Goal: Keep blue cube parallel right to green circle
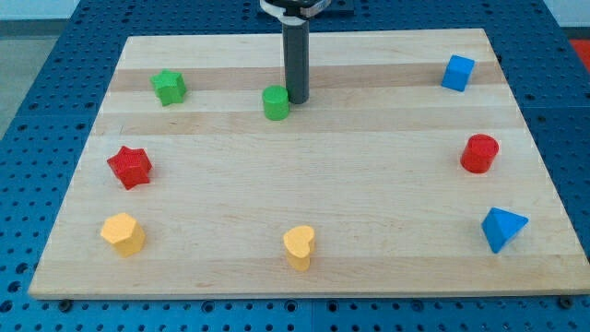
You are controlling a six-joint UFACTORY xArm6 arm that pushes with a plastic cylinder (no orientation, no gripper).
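The blue cube (457,72) sits near the view's top right corner of the wooden board (304,231). The green circle, a short green cylinder (276,102), stands at the top middle. My tip (297,100) is down on the board just right of the green cylinder, touching or almost touching its right side. The blue cube is far to the right of my tip and slightly higher in the view than the green cylinder.
A green star (169,87) is at top left, a red star (130,167) at left, a yellow block (123,232) at bottom left, a yellow heart (299,246) at bottom middle, a red cylinder (479,153) at right, a blue triangle (502,229) at bottom right.
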